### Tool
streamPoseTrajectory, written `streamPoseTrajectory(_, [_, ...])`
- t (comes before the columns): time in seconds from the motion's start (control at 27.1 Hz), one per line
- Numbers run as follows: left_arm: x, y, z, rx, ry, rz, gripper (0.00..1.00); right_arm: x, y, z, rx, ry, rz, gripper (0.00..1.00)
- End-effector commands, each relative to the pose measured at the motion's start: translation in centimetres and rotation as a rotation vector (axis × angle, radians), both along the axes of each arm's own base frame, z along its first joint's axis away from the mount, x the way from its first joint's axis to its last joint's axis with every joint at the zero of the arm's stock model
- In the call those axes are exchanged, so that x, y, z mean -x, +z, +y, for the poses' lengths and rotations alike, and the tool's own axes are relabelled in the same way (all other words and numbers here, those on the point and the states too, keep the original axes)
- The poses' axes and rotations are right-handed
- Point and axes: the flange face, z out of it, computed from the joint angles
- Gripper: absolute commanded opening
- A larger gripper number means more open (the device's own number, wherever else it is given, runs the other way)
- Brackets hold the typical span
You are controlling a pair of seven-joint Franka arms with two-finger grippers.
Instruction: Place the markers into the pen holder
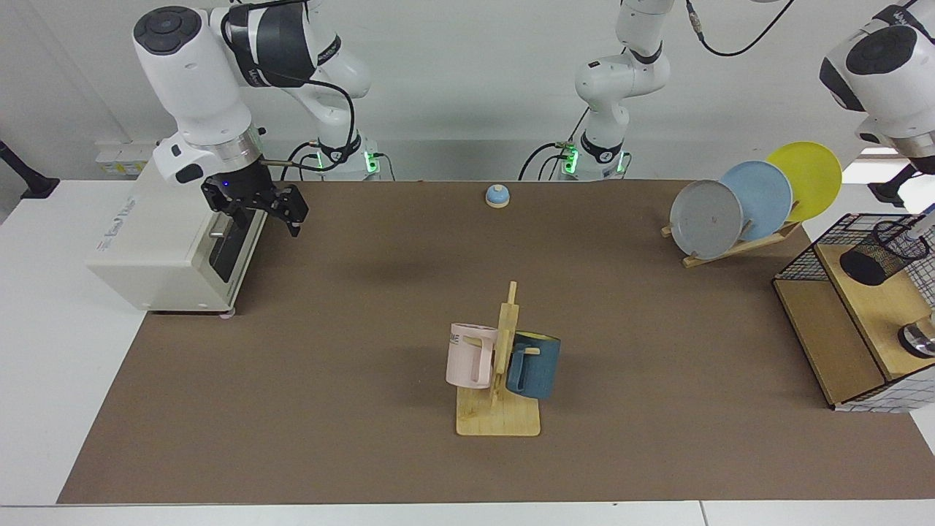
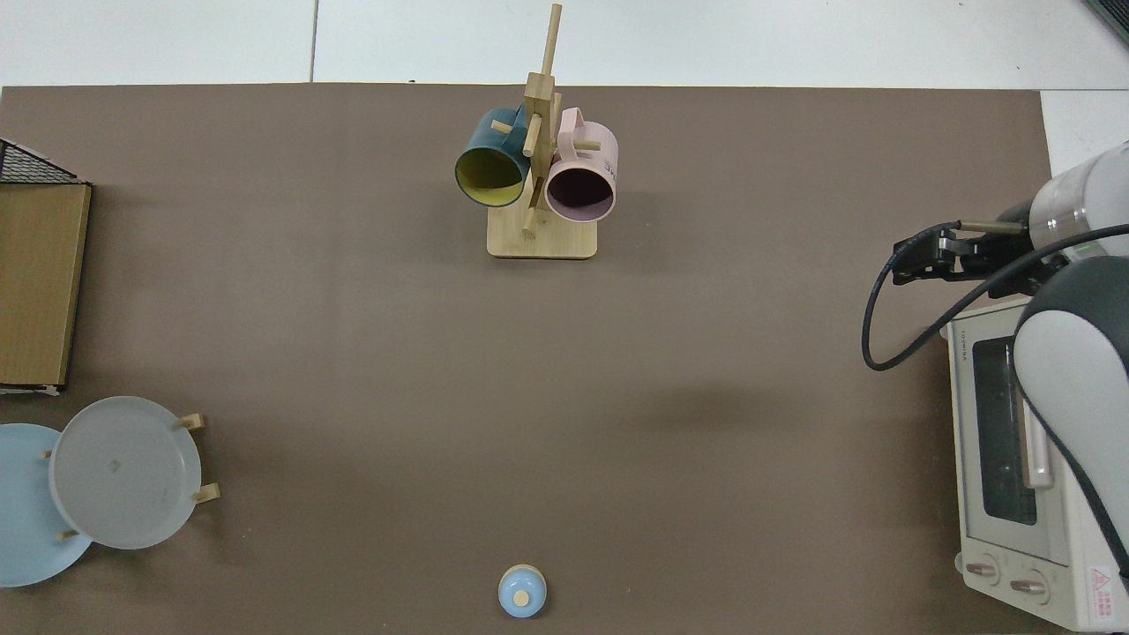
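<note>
seemingly the job is close to finished. going left to right in the facing view: the right pincer [image 1: 272, 207] hangs beside the white toaster oven [image 1: 172, 245] at the brown tabletop's [image 1: 365, 307] edge, fingers spread apart and holding nothing; that arm waits. past the wooden mug tree [image 1: 500, 380] and the plate rack, the black wire-mesh cylindrical pen holder [image 1: 884, 252] leans on the wooden shelf of a wire-grid rack [image 1: 847, 307]. a slim white-barrelled marker [image 1: 919, 223] pokes from its mouth at the frame edge, apparently inside. the left arm's wrist is above, but the left pincer is out of view, so whether it has let go i cannot tell.
</note>
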Motion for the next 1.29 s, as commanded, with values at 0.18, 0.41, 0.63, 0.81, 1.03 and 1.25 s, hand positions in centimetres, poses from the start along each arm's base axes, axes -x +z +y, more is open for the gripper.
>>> streamPoseTrajectory(0.18, [0.5,-1.4,0.7,0.053,0.021,0.030,0.00,0.8,0.1,-0.3,-0.003,0.013,0.010,1.00])
streamPoseTrajectory(0.41, [0.9,-1.4,1.6,0.081,0.042,0.010,0.00,0.7,0.1,-0.7,-0.003,0.009,0.005,1.00])
streamPoseTrajectory(0.63, [1.3,-1.7,2.5,0.148,0.081,-0.004,1.00,0.6,0.2,-1.1,-0.003,0.000,-0.005,1.00])
streamPoseTrajectory(0.81, [1.2,-1.7,2.5,0.135,0.068,0.011,1.00,0.6,0.2,-1.0,-0.003,0.000,-0.004,1.00])
streamPoseTrajectory(1.03, [0.9,-0.7,2.2,0.102,0.039,0.027,1.00,0.7,0.1,-0.9,-0.003,0.001,0.004,1.00])
streamPoseTrajectory(1.25, [0.0,1.6,-0.7,0.107,0.059,0.025,1.00,0.8,0.1,-0.9,-0.002,0.002,0.008,1.00])
